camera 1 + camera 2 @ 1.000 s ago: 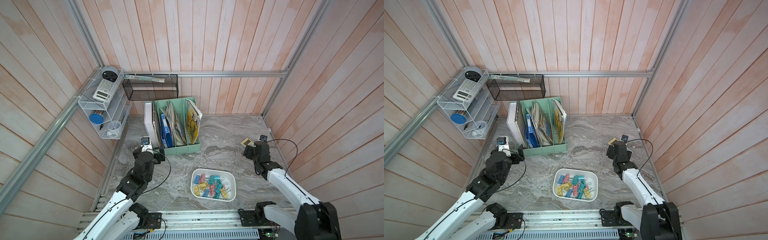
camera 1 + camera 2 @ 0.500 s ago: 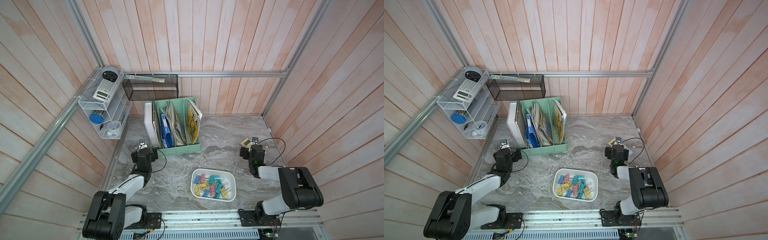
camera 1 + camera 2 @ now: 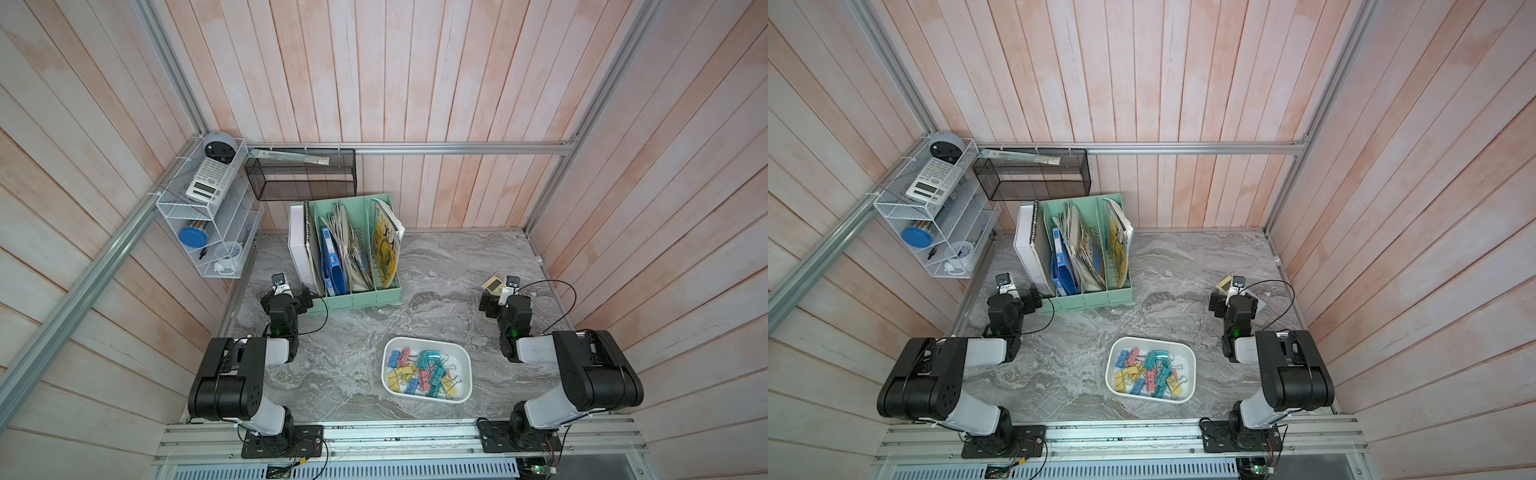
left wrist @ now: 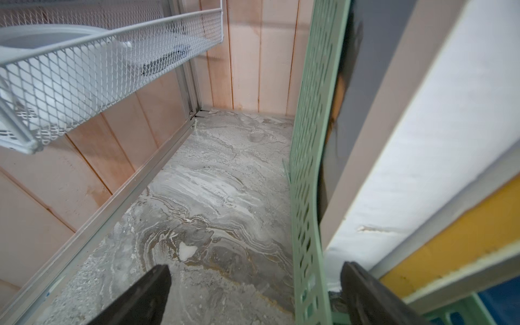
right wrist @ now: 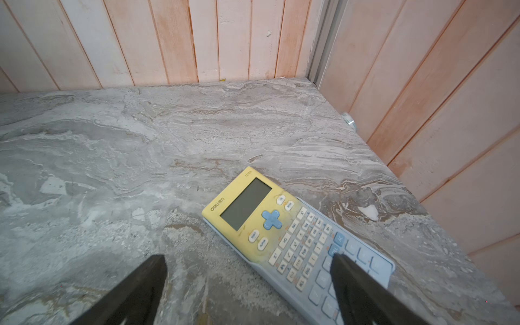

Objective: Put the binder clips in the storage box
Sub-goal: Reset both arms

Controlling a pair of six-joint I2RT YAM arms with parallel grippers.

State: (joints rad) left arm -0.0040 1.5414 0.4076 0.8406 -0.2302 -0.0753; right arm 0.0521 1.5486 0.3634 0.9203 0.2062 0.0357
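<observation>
The binder clips (image 3: 419,371) lay heaped inside the storage box (image 3: 457,354) on the counter (image 3: 353,332). Well apart from that box, the left hand (image 4: 256,268) gaped empty. The right hand (image 5: 247,258), equally far from the box, was spread wide over a calculator (image 5: 253,208), gripping nothing.

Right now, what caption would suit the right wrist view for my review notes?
Open, empty right gripper above the marble tabletop, one finger overlapping the keypad of a yellow-and-blue calculator.
</observation>
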